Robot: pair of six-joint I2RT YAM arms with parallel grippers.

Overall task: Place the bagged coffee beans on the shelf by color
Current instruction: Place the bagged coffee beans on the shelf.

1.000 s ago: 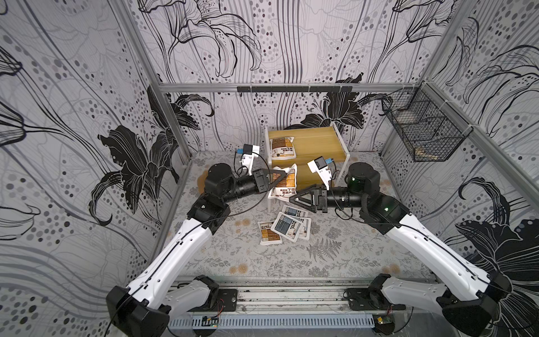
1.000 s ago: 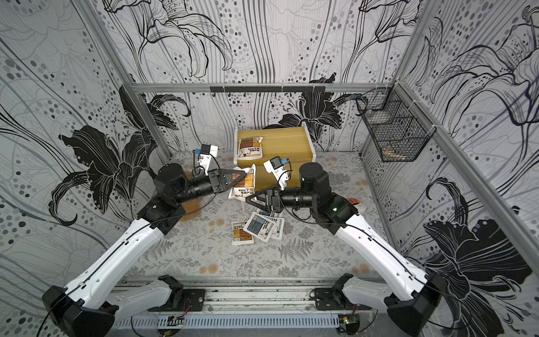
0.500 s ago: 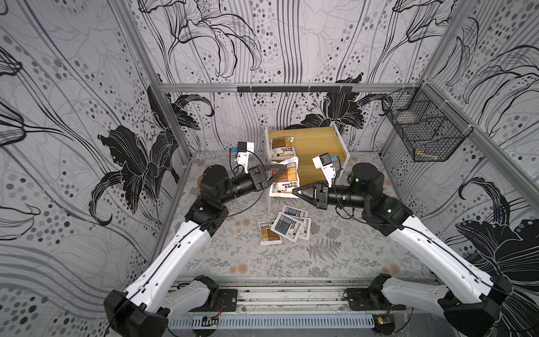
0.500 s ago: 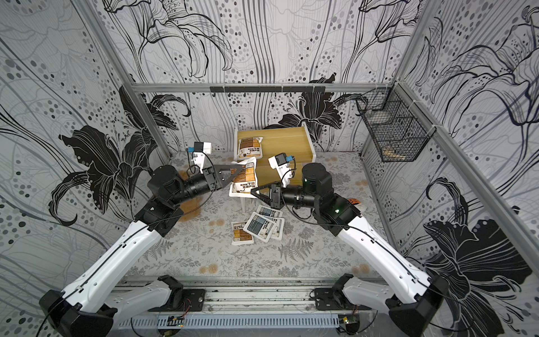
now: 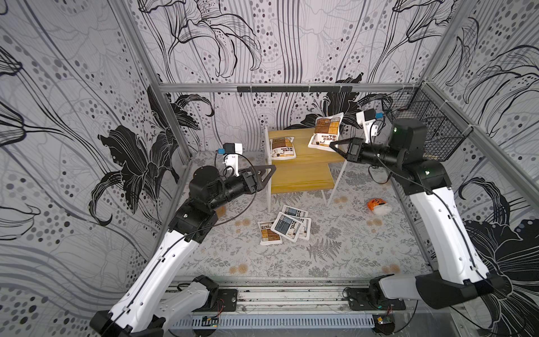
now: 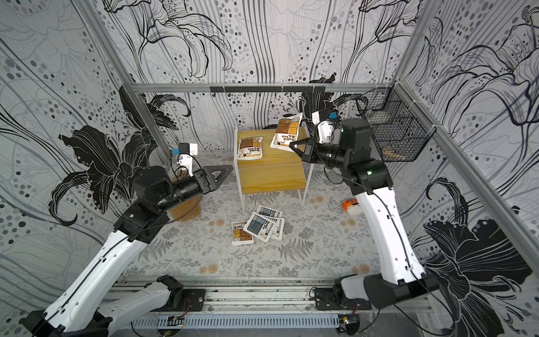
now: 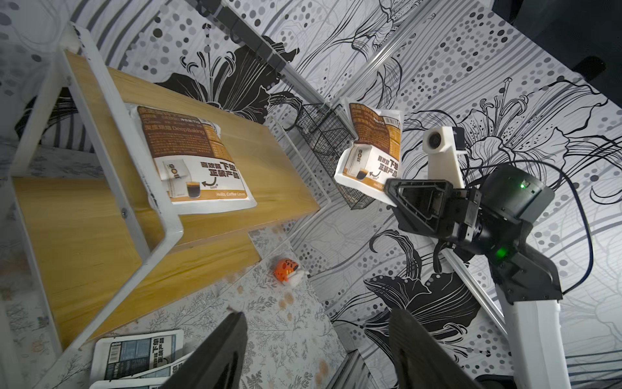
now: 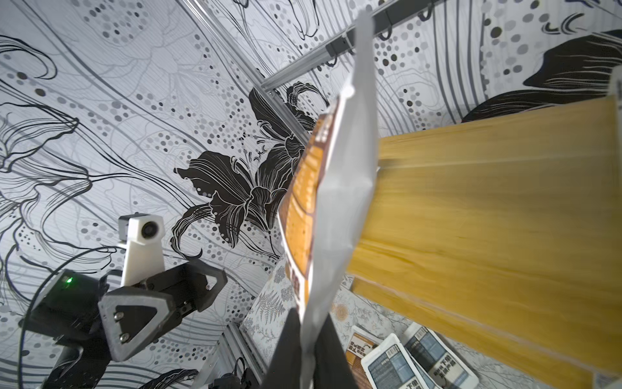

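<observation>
- The right tool (image 5: 334,145) is clamped on the lower short edge of the held pouch (image 5: 326,131), a brown one.
- This pouch stands almost upright. Its long axis goes up from the tool and leans toward the rear wall, and its label faces the front.
- It hangs over the right rear corner of the top board (image 5: 316,157) of the shelf (image 5: 302,179). It seems clear of the wood, but I cannot tell this for sure.
- The flat pouch (image 5: 282,148), also brown, lies at the left end of the same board, near its front edge – its long axis runs front to rear.
- The free place is between this flat pouch and the right edge of the board, so it is just below the held pouch and a little to the left of the tool.
- I judge that the coming move is to tip the held pouch back and down, until its long axis lies parallel to the flat one.
- The left tool (image 7: 314,313) has its jaws apart and holds nothing. It waits beside the left edge of the shelf.
- The pile (image 5: 284,229) of other pouches lies on the table (image 5: 335,262) before the shelf, near its front left leg – the left arm is nearer to it.
</observation>
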